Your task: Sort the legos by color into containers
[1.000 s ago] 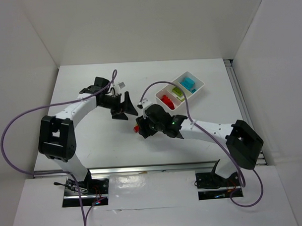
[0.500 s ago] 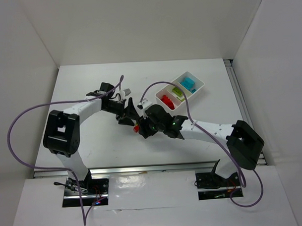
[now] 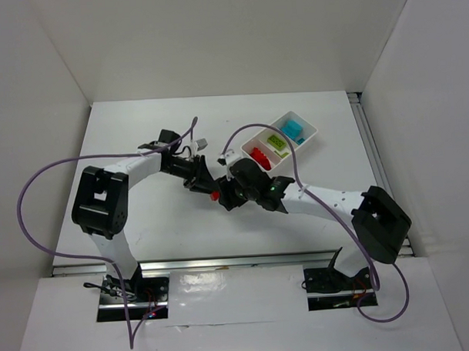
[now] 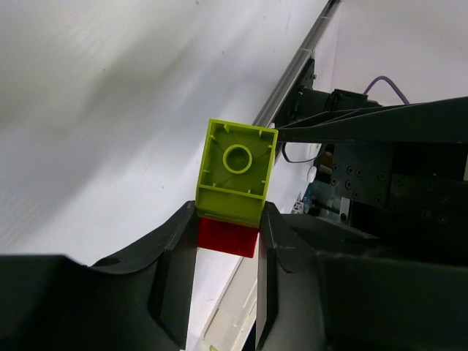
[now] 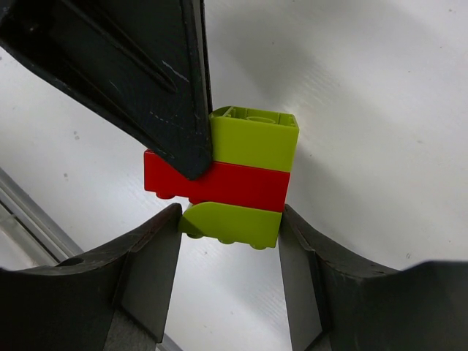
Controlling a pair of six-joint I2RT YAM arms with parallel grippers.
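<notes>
Currently, both arms meet near the middle of the table [image 3: 140,132], just short of the white tray [image 3: 304,119]. A three-brick stack is held between them. In the right wrist view it reads, from the camera outward, as near lime brick [image 5: 230,223], red brick [image 5: 219,183] and far lime brick [image 5: 254,139]. The right gripper [image 5: 229,216] has its jaws closed against both sides of the near lime brick. One dark finger of the left gripper [image 4: 229,219] crosses the upper left of that view and lies against the side of the red and far lime bricks. In the left wrist view, the left jaws pinch the red brick from both sides, and the far lime brick projects beyond the fingertips with its hollow underside facing the camera. From overhead, only a red spot of the stack shows between the two grippers; the stack is held clear of the table. The tray lies diagonally, well apart from the left arm. Its three compartments hold red bricks [image 3: 258,156] at the near end, lime bricks [image 3: 276,142] in the middle and cyan bricks [image 3: 294,128] at the far end.
</notes>
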